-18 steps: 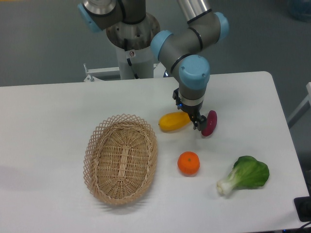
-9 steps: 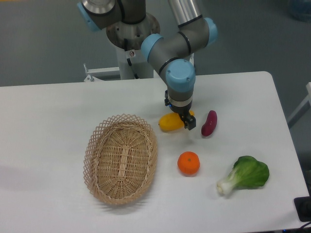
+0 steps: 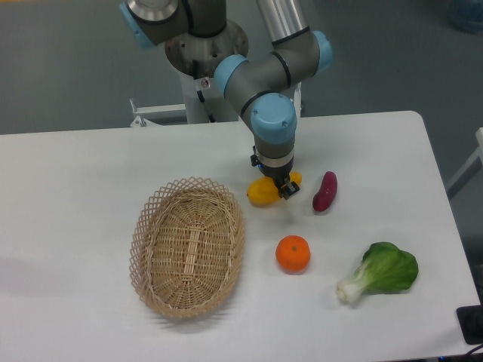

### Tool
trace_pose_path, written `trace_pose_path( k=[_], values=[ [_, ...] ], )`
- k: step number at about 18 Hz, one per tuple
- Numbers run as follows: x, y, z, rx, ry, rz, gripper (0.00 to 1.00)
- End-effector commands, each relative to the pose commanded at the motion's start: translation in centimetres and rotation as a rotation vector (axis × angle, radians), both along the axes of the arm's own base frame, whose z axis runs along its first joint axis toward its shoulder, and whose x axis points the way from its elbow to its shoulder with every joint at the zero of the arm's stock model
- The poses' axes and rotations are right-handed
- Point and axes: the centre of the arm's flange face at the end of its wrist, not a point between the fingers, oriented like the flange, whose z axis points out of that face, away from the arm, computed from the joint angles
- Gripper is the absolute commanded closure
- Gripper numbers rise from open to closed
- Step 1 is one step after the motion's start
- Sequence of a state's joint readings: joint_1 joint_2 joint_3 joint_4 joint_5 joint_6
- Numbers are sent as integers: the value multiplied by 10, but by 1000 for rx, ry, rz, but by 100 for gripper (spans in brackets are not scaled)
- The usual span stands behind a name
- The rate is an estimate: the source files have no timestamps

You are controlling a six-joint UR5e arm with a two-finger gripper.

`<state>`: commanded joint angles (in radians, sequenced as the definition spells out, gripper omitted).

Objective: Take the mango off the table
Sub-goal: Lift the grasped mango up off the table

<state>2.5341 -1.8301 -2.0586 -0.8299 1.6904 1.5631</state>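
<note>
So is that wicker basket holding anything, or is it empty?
Empty. The basket's woven bottom shows bare; the mango lies outside it on the table.

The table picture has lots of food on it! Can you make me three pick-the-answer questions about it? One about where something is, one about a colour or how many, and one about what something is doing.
1. Where is the orange?
A. Inside the basket
B. On the table, right of the basket
C. On top of the bok choy

2. What colour is the sweet potato?
A. Purple
B. Green
C. White

3. What is in the basket?
A. The mango
B. Two oranges
C. Nothing

Answers:
1. B, the orange sits on the bare white table, right of the basket's rim.
2. A, it is a dark purple lump right of the mango.
3. C, only woven wicker shows inside; the mango lies on the table under the gripper, and the bok choy lies far right.
</note>
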Motion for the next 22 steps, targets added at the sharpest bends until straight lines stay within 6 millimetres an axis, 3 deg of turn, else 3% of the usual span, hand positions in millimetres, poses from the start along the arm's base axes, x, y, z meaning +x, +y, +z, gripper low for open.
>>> trace_pose_path(
  k=[4, 7, 15, 19, 22],
  values=[
    [-8, 5, 14, 18, 24, -5, 64],
    [-27, 17, 47, 41, 36, -5, 64],
    [-86, 52, 193, 284, -16, 99, 62],
    [-108, 52, 245, 354, -70, 198, 62],
    [-123, 46, 267, 401, -65, 227, 62]
  ],
)
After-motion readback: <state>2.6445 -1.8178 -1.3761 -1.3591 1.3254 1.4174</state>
